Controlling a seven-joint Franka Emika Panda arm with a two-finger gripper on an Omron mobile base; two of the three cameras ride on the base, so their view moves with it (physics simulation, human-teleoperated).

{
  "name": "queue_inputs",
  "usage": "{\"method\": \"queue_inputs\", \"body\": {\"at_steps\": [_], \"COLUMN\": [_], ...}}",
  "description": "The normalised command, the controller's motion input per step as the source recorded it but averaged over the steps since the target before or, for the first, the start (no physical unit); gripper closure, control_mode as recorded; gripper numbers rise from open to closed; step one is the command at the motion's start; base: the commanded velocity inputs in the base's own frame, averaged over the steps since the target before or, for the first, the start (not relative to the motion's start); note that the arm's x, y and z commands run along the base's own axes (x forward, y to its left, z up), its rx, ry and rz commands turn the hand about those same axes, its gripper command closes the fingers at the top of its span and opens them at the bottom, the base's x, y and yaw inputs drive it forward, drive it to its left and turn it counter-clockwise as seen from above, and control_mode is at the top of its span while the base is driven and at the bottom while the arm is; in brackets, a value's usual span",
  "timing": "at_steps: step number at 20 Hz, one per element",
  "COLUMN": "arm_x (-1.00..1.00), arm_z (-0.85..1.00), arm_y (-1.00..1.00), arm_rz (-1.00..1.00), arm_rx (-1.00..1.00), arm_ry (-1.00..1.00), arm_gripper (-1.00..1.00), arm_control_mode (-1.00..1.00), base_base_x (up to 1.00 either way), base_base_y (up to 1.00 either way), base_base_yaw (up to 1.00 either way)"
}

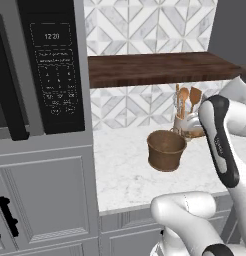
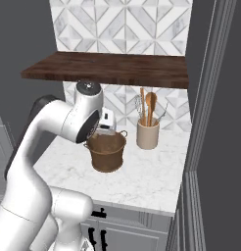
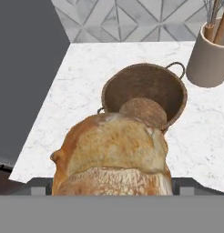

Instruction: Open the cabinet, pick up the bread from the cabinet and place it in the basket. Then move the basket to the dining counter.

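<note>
Right up close in the hand view, the bread (image 3: 114, 157) takes up the whole lower middle, golden and crusty. It sits between the spread jaws, which stand about as wide as they go and are clamped on the bread, so the roll is held in the air, not lying on anything. You can't really see the fingertips since the bread covers them.

At about 12 o'clock from the bread in that view sits the basket (image 3: 145, 93), brown and woven, upright on the marble worktop (image 3: 82, 68), mouth open and its inner bottom showing. The bread overlaps the basket's near rim in the picture but it's above it, not inside yet.

A cream crock (image 3: 209, 57) with wooden spoons stands at roughly 2 o'clock from the basket, near it but apart.

From the right base view, the gripper (image 2: 106, 123) hangs just above the basket's back rim (image 2: 107, 151), with the crock (image 2: 147, 133) at 3 o'clock of it. A dark wooden shelf (image 2: 112, 68) runs overhead against the diamond tiles.

In the left base view the basket (image 1: 166, 150) is mid-counter, with a microwave panel (image 1: 54, 65) at 9 o'clock in the tall cabinet.
</note>
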Motion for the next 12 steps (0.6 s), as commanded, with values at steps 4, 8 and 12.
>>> {"method": "queue_inputs", "body": {"at_steps": [4, 8, 12], "arm_x": [0.51, 0.84, 0.98], "arm_z": [-0.82, -0.59, -0.46], "arm_y": [0.03, 0.03, 0.0], "arm_rz": [0.0, 0.0, 0.0], "arm_rx": [-0.07, -0.02, 0.0], "arm_ry": [0.05, 0.0, 0.0], "arm_gripper": [1.0, 1.0, 1.0], "arm_control_mode": [-1.0, -1.0, -1.0], "base_base_x": [0.0, 0.0, 0.0], "base_base_y": [0.0, 0.0, 0.0], "base_base_yaw": [0.0, 0.0, 0.0]}}
